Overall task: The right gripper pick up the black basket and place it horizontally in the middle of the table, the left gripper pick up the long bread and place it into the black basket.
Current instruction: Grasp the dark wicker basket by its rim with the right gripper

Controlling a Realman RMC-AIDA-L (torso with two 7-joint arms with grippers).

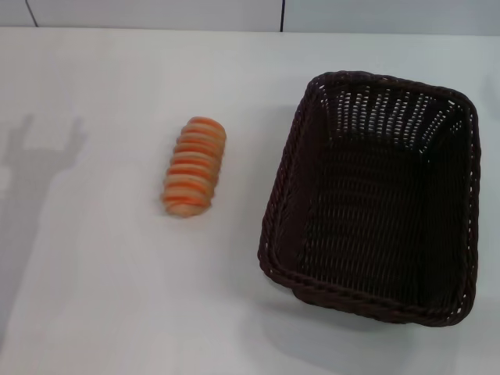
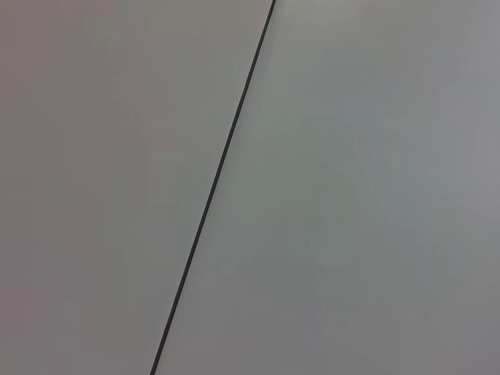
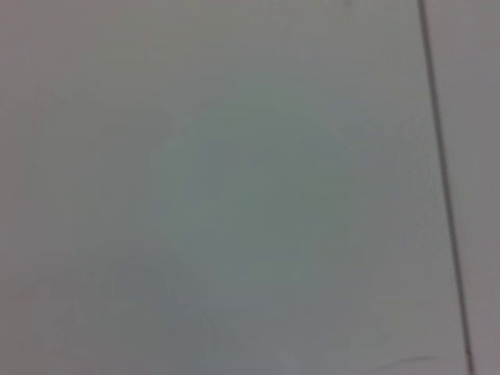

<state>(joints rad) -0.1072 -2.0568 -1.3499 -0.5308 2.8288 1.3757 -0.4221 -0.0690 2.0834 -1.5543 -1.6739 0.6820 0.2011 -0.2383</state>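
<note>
Nothing of the task seems to be done yet, as far as the pictures show. Nearest to the robot, in the head view, the table [image 1: 94, 312] is bare white surface, with only a grey shadow of a forked shape on its left part. No gripper and no arm appears directly in any view, but by that shadow the left gripper is spread; I cannot tell if the right gripper is spread or pressed together. Both wrist views show only a plain pale surface with one thin dark line across it.

A little farther, on the right side of the table, stands the black basket [image 1: 375, 195]. It is upright, with its opening up, and it is empty. Its long side runs from near to far, slightly turned, so I judge it is not yet lying horizontally in the middle. To the left of it, well apart, lies the long bread [image 1: 194, 166], with its orange ridges on top. It rests on the table, not in the basket.

So both steps are left: first moving and turning the basket, then putting the bread inside.

The count: one basket, one bread, one table, no grippers directly visible.
</note>
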